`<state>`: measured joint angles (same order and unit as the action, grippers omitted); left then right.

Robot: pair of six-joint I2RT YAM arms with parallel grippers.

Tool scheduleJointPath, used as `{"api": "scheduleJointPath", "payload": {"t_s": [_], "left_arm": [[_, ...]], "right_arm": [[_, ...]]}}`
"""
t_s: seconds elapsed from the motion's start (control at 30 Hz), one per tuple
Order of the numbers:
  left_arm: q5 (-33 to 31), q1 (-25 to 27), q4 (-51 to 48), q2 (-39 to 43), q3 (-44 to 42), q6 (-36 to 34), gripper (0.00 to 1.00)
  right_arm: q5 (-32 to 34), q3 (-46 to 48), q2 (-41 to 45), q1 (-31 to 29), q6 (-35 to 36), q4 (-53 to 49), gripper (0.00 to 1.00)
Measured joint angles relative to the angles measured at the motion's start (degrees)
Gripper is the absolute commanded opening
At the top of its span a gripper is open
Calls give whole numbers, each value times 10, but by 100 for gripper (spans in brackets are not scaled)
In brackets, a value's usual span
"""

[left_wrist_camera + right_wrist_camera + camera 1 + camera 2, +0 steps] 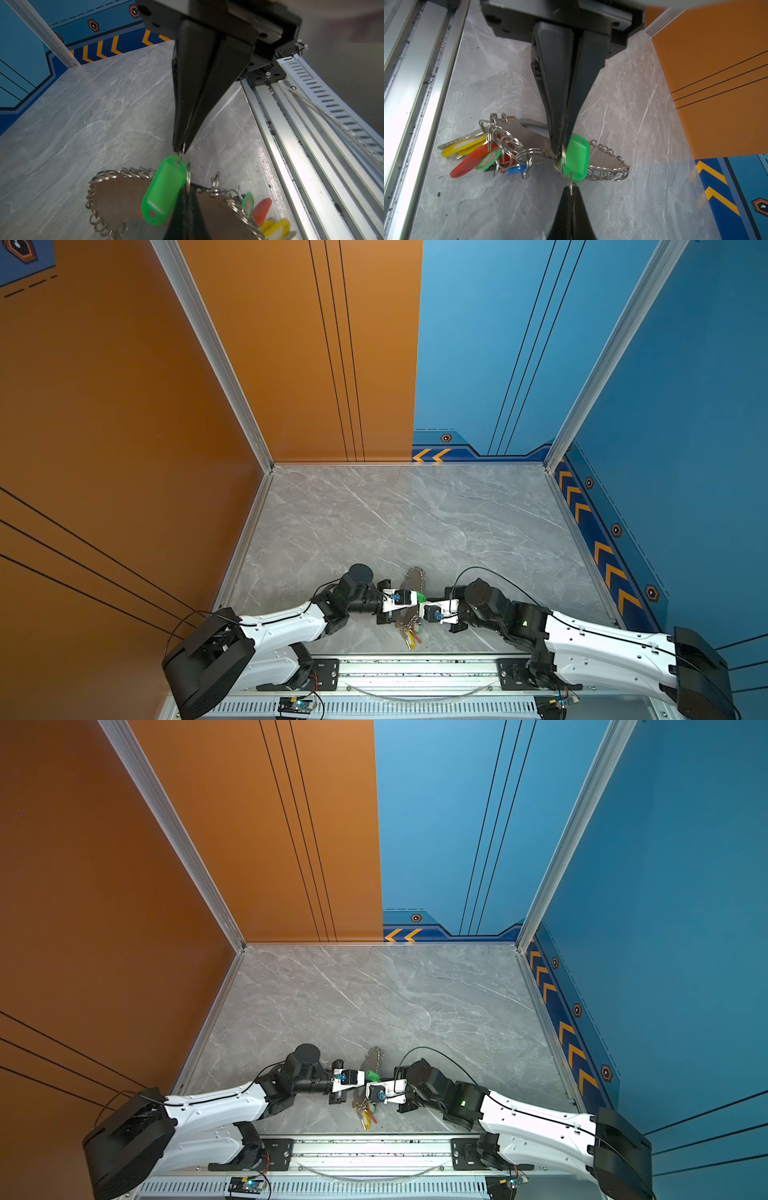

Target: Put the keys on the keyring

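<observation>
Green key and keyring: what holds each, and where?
Right gripper pinches the green key by its ring; left gripper pinches the keyring at an edge ring.

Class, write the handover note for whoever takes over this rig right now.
Right gripper: shut on the small ring of the green key.
Left gripper: shut on the edge of the keyring, beside that key.
Done: the other keys are bunched at one end of the keyring.
Left to do: get the green key on; I cannot tell whether it is hooked yet.

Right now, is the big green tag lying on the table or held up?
Held up. The green tag is off the table, its little ring pinched in the shut right gripper.
</observation>
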<state>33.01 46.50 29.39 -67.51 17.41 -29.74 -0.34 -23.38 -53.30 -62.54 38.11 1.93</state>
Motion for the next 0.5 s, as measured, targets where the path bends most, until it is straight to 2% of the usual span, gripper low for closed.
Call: {"api": "scheduleJointPath", "payload": {"t_s": [0.23,0.5], "left_arm": [[0,0,0,0,0,0,0],[0,-1,0,0,0,0,0]], "right_arm": [[-10,0,4,2,0,0,0],[28,0,25,26,-11,0,0]]}}
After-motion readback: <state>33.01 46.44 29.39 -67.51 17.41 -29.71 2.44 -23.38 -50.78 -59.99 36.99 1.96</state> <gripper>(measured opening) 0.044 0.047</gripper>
